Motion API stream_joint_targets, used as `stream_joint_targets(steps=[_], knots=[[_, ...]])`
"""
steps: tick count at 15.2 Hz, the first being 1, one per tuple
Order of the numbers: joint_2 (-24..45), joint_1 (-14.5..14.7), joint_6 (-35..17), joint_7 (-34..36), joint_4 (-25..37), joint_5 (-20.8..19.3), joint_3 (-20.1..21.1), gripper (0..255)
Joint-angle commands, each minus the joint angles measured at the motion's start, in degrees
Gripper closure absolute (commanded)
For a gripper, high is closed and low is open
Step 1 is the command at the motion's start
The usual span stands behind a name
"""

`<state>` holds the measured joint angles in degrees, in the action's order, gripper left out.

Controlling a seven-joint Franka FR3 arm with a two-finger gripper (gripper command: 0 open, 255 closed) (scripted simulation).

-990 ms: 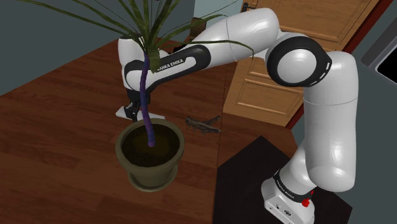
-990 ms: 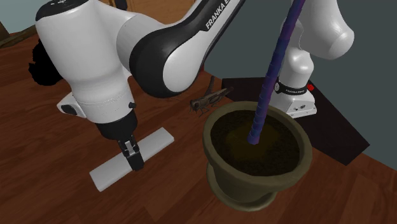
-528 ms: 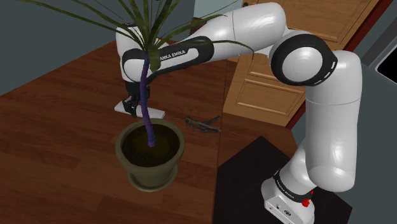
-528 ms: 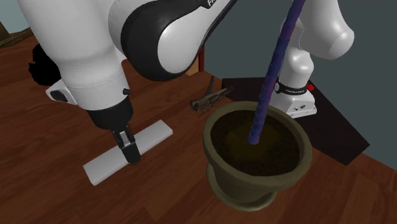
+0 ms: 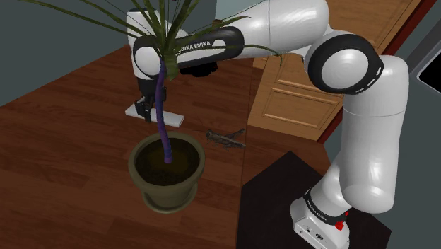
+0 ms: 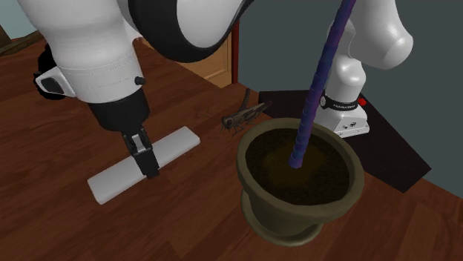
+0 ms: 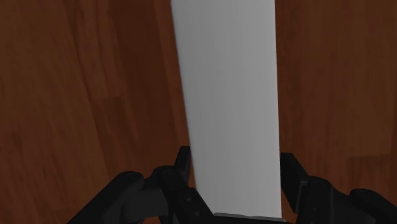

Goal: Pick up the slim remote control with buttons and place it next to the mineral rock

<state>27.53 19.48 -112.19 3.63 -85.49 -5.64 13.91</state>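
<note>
Remote (image 6: 111,180) now sits further toward the second exterior view's left; my gripper (image 6: 150,167) clamps across its width, near mid-length.

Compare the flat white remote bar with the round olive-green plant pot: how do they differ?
The flat white remote bar is slim and long; the round olive-green plant pot is wide and deep. The black gripper clasps the bar; the pot stands free on the wooden floor.

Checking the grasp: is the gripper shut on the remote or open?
Shut: in the wrist view the gripper clasps the plain grey remote by both long edges.
</note>
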Motion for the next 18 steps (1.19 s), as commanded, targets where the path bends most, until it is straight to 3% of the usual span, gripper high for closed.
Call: stream_joint_targets(steps=[1,17,18], knots=[[-0.2,0.1,1.4,0.0,1.2,0.1,0.1,255],[-1.3,0.6,12.8,-0.2,11.6,0.5,0.4,255],[-1.7,-0.4,12.6,-1.4,11.0,0.7,0.1,255]])
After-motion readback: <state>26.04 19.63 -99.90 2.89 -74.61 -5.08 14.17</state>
